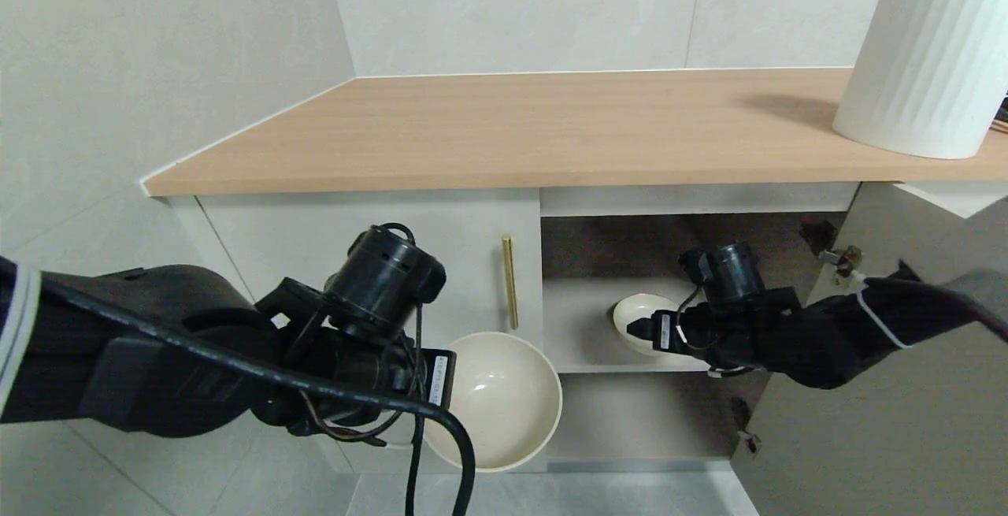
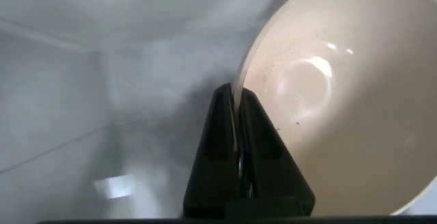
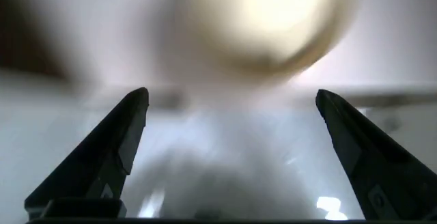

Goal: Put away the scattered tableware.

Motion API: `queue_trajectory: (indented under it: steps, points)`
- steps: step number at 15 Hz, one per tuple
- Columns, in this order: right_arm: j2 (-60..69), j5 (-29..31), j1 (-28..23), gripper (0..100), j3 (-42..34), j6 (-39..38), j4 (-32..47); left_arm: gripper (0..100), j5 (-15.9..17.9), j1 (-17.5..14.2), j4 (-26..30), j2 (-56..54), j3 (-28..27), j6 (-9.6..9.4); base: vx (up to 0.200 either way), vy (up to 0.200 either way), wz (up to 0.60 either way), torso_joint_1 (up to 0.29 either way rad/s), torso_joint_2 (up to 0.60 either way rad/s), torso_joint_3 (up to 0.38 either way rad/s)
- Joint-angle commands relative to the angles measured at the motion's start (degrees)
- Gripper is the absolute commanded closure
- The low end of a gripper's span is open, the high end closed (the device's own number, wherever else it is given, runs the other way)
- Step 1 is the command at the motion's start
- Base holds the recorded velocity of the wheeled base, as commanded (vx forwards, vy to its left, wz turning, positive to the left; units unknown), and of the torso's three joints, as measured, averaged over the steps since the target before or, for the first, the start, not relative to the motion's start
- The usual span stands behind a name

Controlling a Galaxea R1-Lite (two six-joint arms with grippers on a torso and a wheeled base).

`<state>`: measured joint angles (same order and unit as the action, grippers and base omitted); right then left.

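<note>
Left tool [image 2: 237, 101] clenched on large bowl [image 2: 341, 101] rim, glossy cream inside, right tool [image 3: 232, 100] released, small bowl [image 1: 639, 317] on shelf [image 1: 579, 339].

Big bowl [image 1: 496, 402] cream, plain; small bowl [image 1: 639, 317] cream too. Countertop [image 1: 512, 130] light brown wood grain, cabinet door [image 1: 354, 224] white, its handle [image 1: 510, 281] gold. Ribbed container [image 1: 929, 51] white, vertical ridges.

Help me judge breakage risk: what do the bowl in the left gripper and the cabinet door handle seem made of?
The bowl looks like glazed ceramic, perhaps melamine: cream, glossy, bright highlights inside. The handle looks like brass-toned metal: a slim gold bar.
</note>
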<state>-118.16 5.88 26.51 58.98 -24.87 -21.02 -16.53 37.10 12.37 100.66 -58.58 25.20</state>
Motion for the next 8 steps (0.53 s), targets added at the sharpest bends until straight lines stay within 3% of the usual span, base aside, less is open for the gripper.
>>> queue_trajectory:
  steps: [1,4,8]
  points:
    - [13.84,-6.93,6.80,0,-5.54,0.70,5.46,100,-1.40,2.19,0.11,3.05,-0.14,0.03,0.000,0.000,0.00,0.000,0.00,0.000]
    - [19.73,-12.29,12.77,0,-7.47,3.51,12.05,100,-1.84,3.33,0.19,4.46,-0.14,0.03,0.000,0.000,0.00,0.000,0.00,0.000]
    - [19.11,-12.03,17.34,0,-8.09,5.36,15.04,100,-2.19,5.53,0.19,3.93,0.04,0.11,0.000,0.000,0.00,0.000,0.00,0.000]
